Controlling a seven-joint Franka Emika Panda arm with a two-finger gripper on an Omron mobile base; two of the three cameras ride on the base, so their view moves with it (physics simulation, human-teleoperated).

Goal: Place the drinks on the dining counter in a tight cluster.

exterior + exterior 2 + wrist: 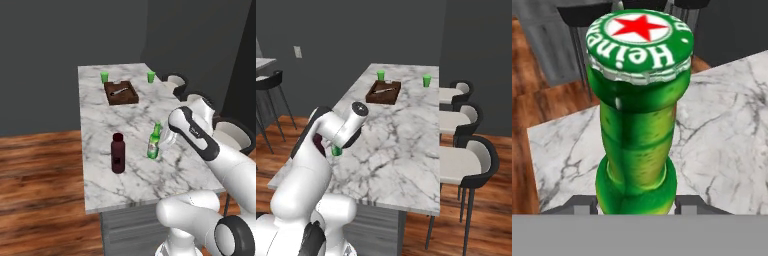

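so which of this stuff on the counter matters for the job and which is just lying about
For the job: green bottle, held by the gripper; maroon bottle; dining counter.

Lying about: two green cups; brown tray; chairs.

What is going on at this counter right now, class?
The robot's pincer is closed around the upper part of the green bottle, which stands upright on the marble dining counter. The maroon bottle stands apart from it to one side. Farther back sit a brown tray and two small green cups.
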